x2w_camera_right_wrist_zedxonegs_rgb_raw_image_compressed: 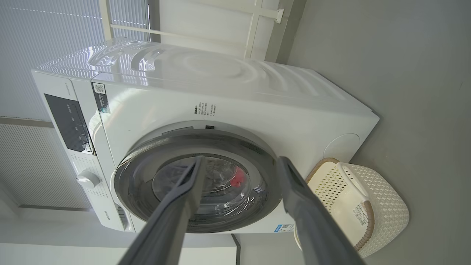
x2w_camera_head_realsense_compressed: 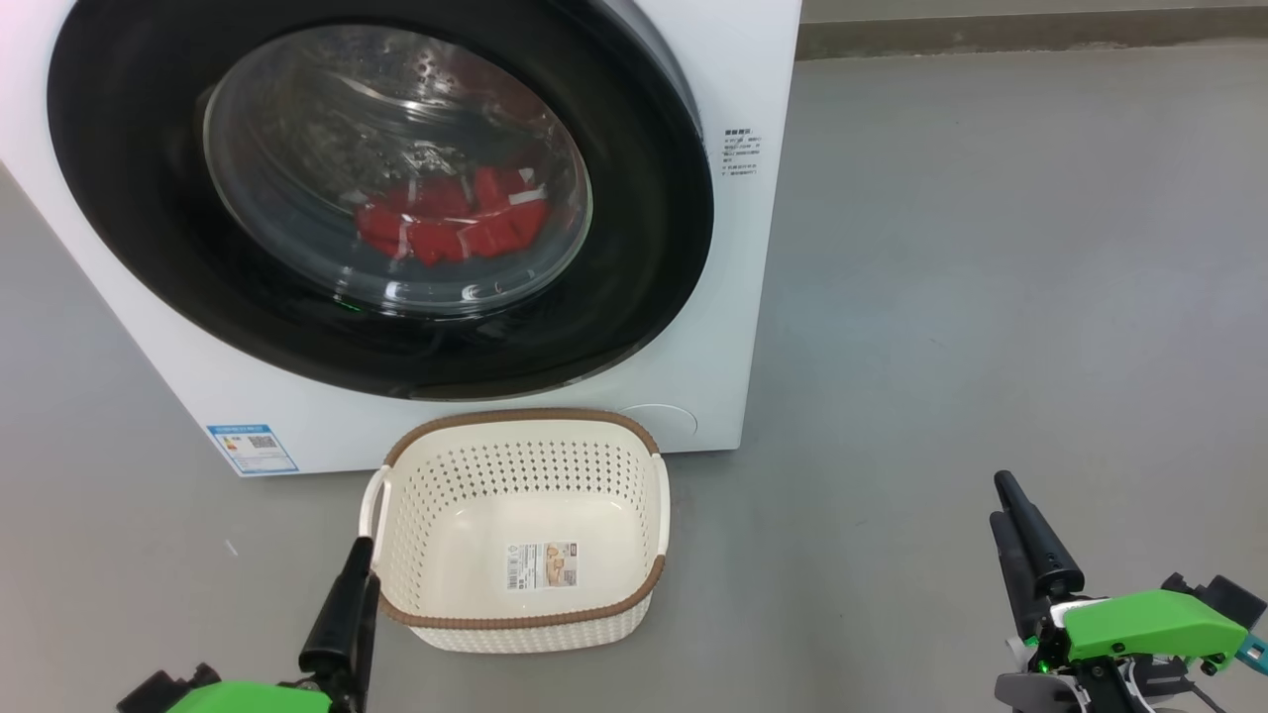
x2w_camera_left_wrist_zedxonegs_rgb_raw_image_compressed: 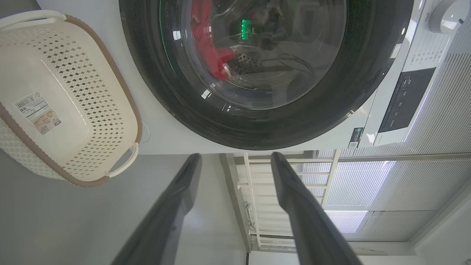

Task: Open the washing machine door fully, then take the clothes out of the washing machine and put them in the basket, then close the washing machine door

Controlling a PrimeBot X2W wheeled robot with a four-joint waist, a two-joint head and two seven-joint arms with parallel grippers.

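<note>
- Left gripper (x2w_camera_head_realsense_compressed: 345, 604) and right gripper (x2w_camera_head_realsense_compressed: 1025, 545) sat low in the head view, holding nothing. The door (x2w_camera_head_realsense_compressed: 644, 198) was shut, with red clothes (x2w_camera_head_realsense_compressed: 446, 223) visible through it. The empty basket (x2w_camera_head_realsense_compressed: 515, 421) stood just before the washer (x2w_camera_head_realsense_compressed: 723, 386) on a smooth grey floor (x2w_camera_head_realsense_compressed: 991, 248).
- Left wrist view: its fingers (x2w_camera_left_wrist_zedxonegs_rgb_raw_image_compressed: 173, 206) were spread apart, short of the door, whose glossy surface could probably let a finger slip.
- Right wrist view: its fingers were likewise apart. The swinging door might knock the basket below. Pale blinds (x2w_camera_right_wrist_zedxonegs_rgb_raw_image_compressed: 36, 36) hung behind.

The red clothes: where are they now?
At the head view's upper left, the red clothes lie low in the drum of the washing machine, behind its glass door, with the basket on the floor in front.
</note>
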